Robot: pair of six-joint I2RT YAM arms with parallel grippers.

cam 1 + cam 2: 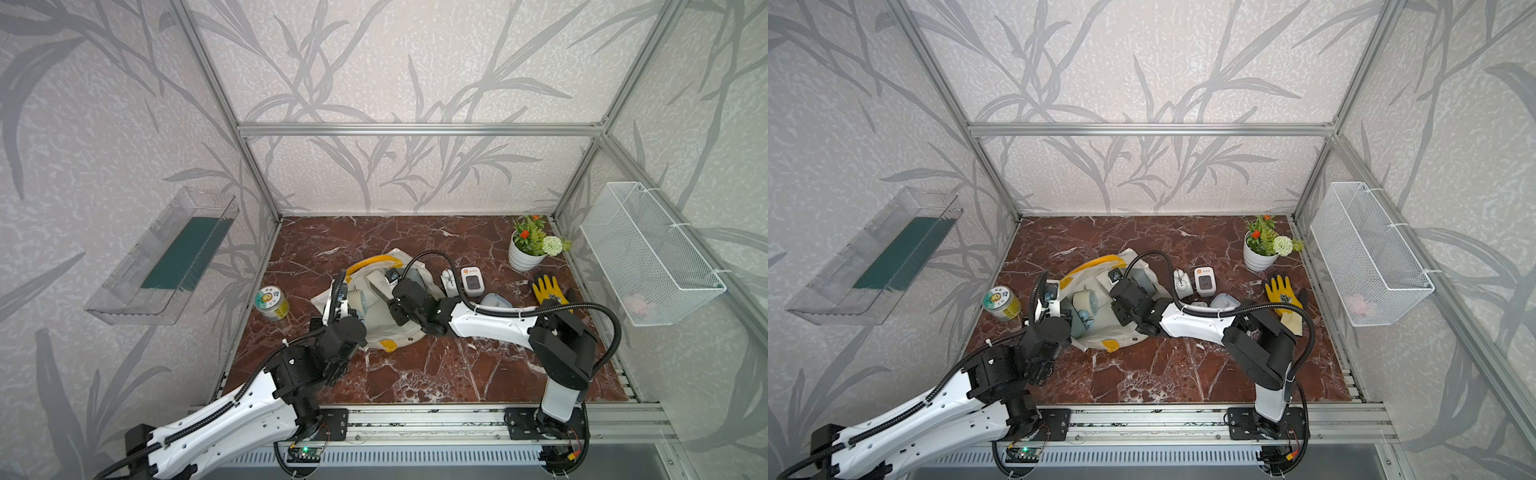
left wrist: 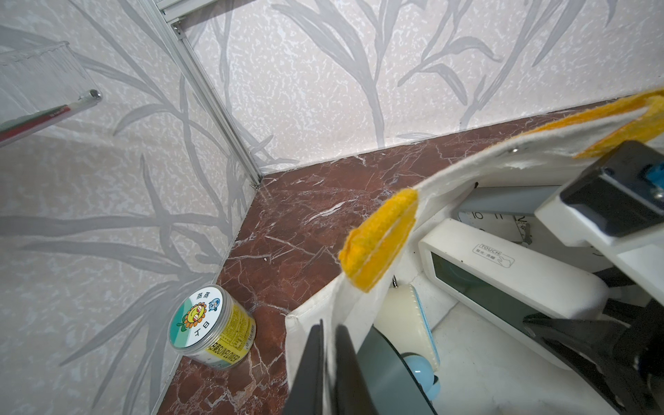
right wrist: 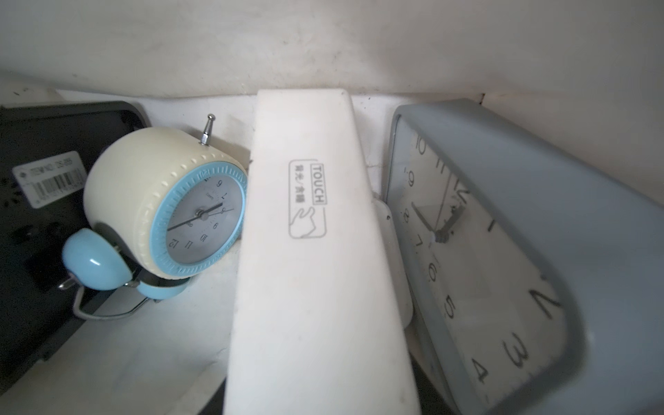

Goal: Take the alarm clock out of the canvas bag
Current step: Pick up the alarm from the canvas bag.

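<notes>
Ok, so here's what this move hangs on: the white clock [image 3: 312,251] points dead straight away from my right gripper [image 2: 596,301]. In the right wrist view it runs from bottom centre up well past mid-frame, with its long axis in line with the wrist. That means I've got it by its near end, not across the middle.

It's inside the bag [image 1: 382,324], which sits mid-table in both top views. It's packed in a row there, with the round clock [image 3: 161,215] just beside it on the left of that frame and the grey clock [image 3: 503,251] just beside it on the right.

The right gripper looks clamped on that near end. Its own camera shows only a bit of the fingers, at the bottom edge. In the left wrist view, at the far right of the frame, a dark finger sits under the clock's end with the gripper body over it.

The left gripper [image 2: 327,345] is pinched tight on the bag's rim at the bottom of its view, holding the mouth open. It's busy, so the right arm is the one for this job.

My read is that the pull has to go back along that long axis, up and toward the lower right of the top views. If I swing sideways, the far end probably knocks a neighbour or snags canvas. With an end grip on a long bar, I'd also expect some droop.
</notes>
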